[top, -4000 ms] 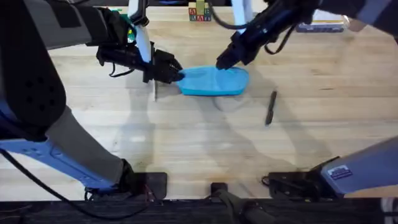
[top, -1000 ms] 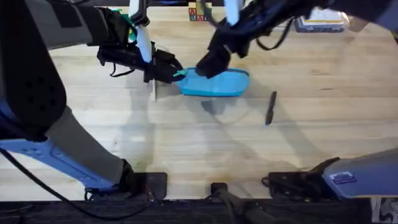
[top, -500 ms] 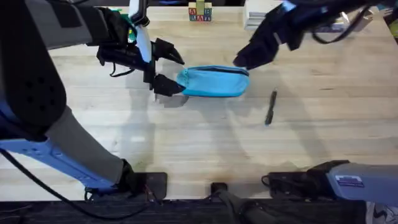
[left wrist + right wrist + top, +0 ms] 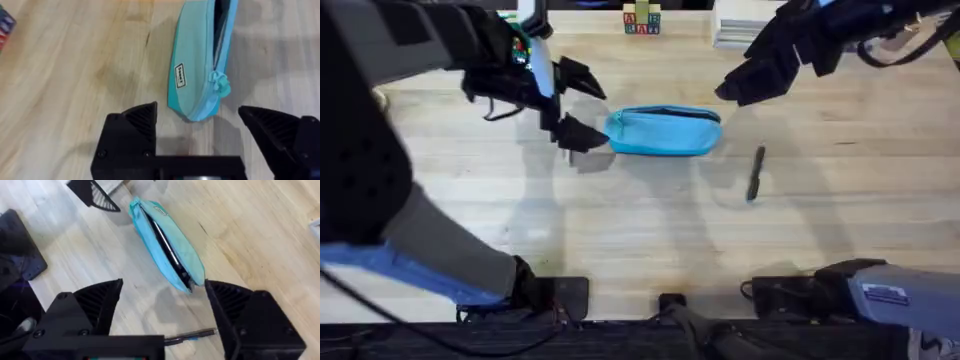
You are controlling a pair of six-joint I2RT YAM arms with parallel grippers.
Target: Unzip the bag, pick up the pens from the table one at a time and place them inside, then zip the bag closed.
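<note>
While both end effectors gape wide, the bag's [image 4: 192, 75] small label stays unreadable.

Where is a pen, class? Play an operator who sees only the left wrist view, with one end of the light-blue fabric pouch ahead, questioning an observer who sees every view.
Observer: One thin dark stick pen lies on the light wooden table, off the right end of the light-blue fabric pouch in the overhead view, apart from it.
Operator: Is the zip open beyond what I see?
Observer: Yes. The right wrist view shows a dark slit along nearly all of the pouch's top edge.
Operator: Where is the right arm?
Observer: The right arm's jaws stand open near the pouch's right end, holding nothing.
</note>
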